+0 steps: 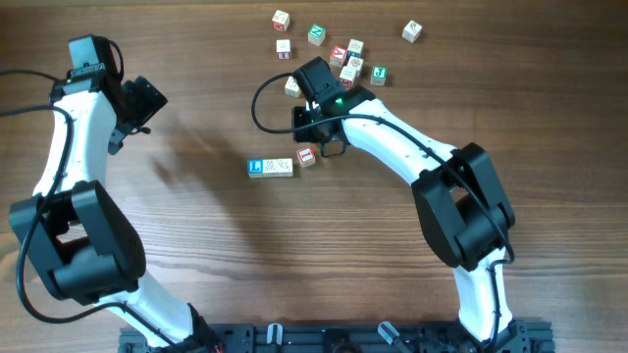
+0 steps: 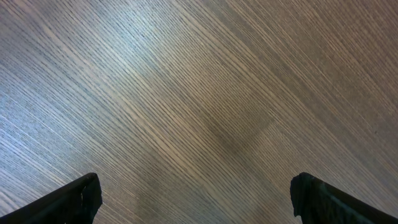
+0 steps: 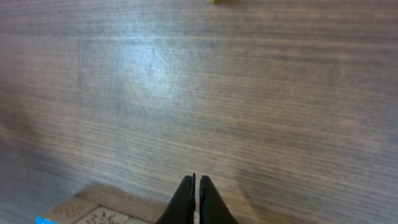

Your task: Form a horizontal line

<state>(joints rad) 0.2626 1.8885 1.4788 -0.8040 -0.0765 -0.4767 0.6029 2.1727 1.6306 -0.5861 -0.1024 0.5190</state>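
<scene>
The right gripper (image 3: 196, 198) of a two-arm YAM robot hangs over a wood-grain table (image 1: 196, 245), its two black fingers (image 3: 184, 200) pressed almost together with nothing between them. Just to the lower left of those fingertips in the wrist view, and on the base side of the gripper from overhead, lies the horizontal line (image 1: 271, 168) of wooden letter cubes: a blue "L" cube (image 1: 256, 168) at the left end and two pale cubes edge to edge beside it. A red-faced cube (image 1: 306, 156) sits at the line's right end, slightly tilted and set a little off the row toward the gripper; whether it touches its neighbour cannot be told. Loose cubes (image 1: 351, 61), some green-faced, are scattered beyond the gripper on the far side. The left gripper (image 2: 194, 193) hovers well apart from the line, fingers spread wide over bare table.
</scene>
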